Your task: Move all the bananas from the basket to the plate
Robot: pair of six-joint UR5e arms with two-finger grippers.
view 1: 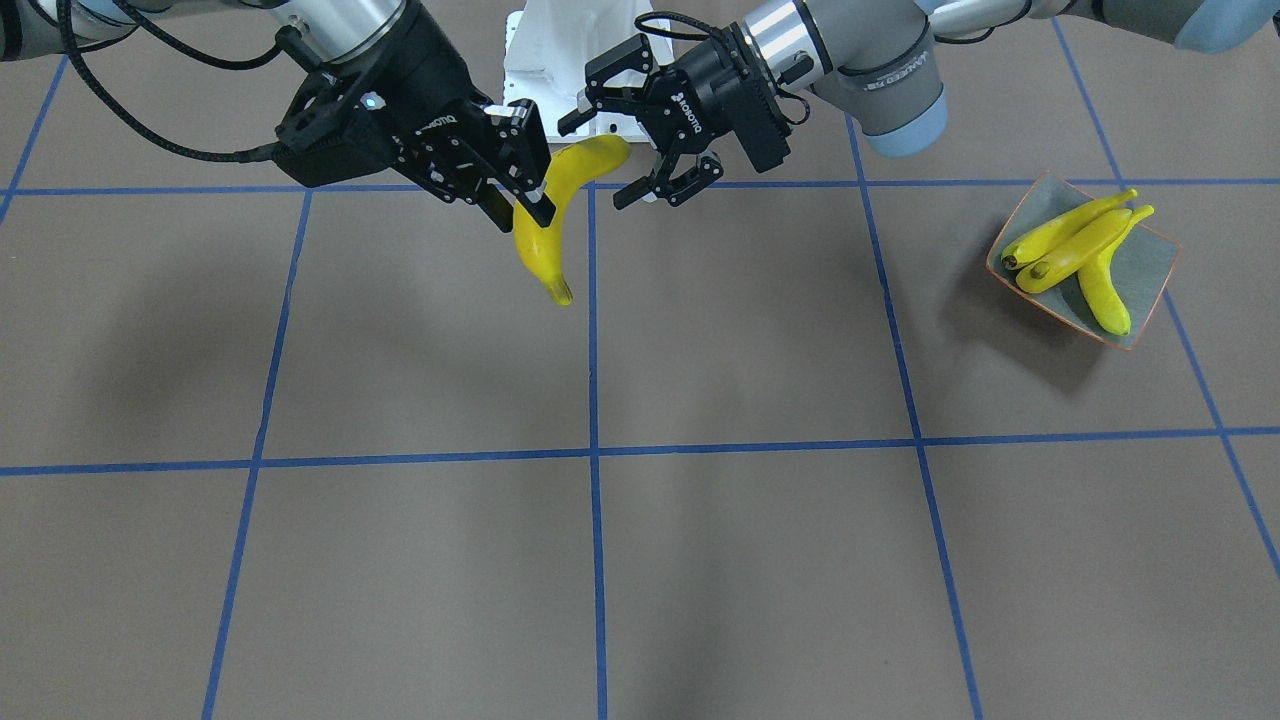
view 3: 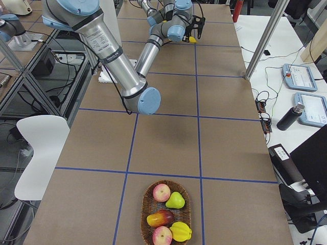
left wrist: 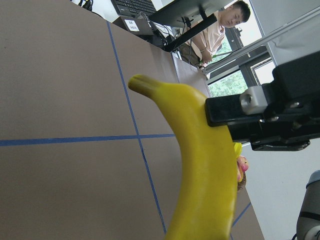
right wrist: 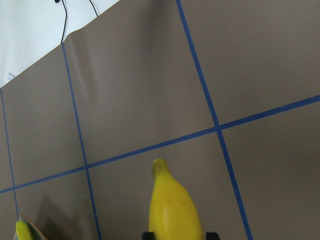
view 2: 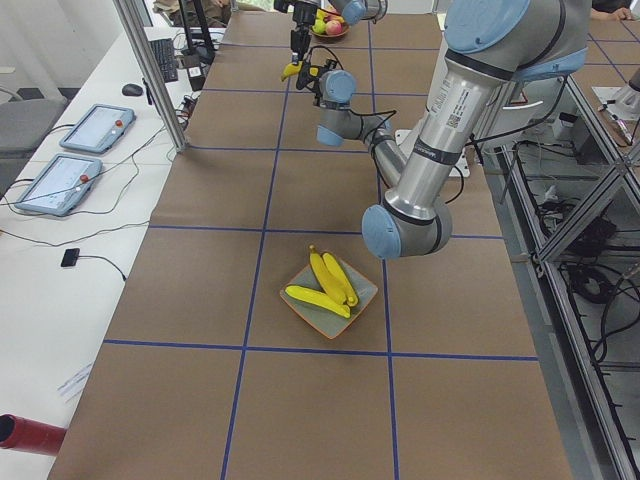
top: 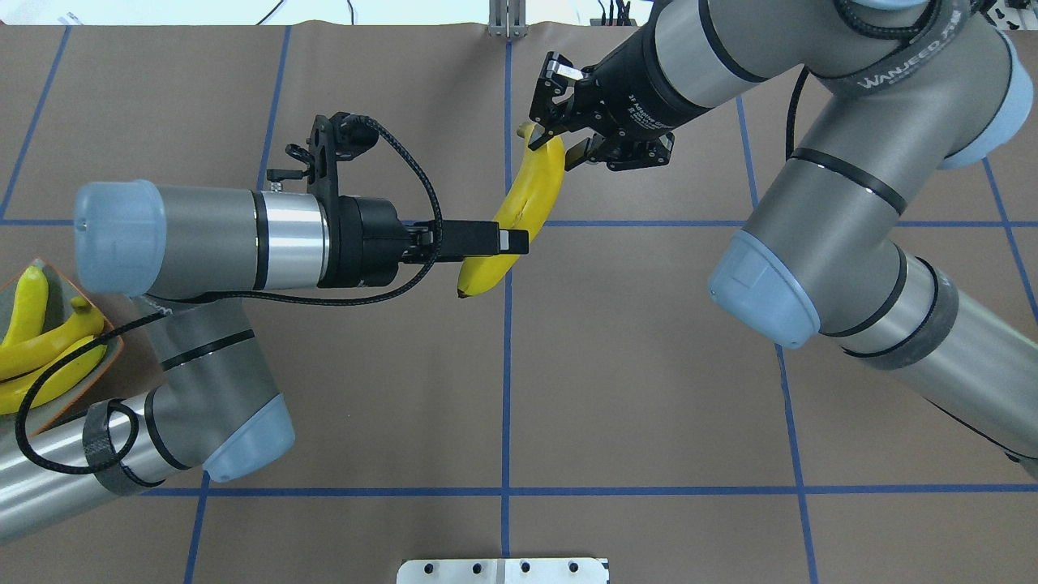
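One banana (view 1: 537, 245) (top: 535, 186) hangs in the air over the table's middle, near the robot's base. My right gripper (view 1: 535, 205) (top: 559, 146) is shut on it, and its tip juts past the fingers in the right wrist view (right wrist: 172, 210). My left gripper (view 1: 595, 160) (top: 511, 241) is open, with the banana's other end between its spread fingers. Three bananas (view 1: 1075, 240) (view 2: 330, 285) lie on the grey-green plate (view 1: 1150, 268) (top: 57, 296) at my left end. The basket (view 3: 148, 204) stands at my right end and holds other fruit.
A white base plate (view 1: 575, 70) lies behind the grippers. Beyond the table's far side stand metal posts (view 2: 150, 70) and a side table with tablets (view 2: 95, 125). A person (left wrist: 220, 30) shows in the left wrist view.
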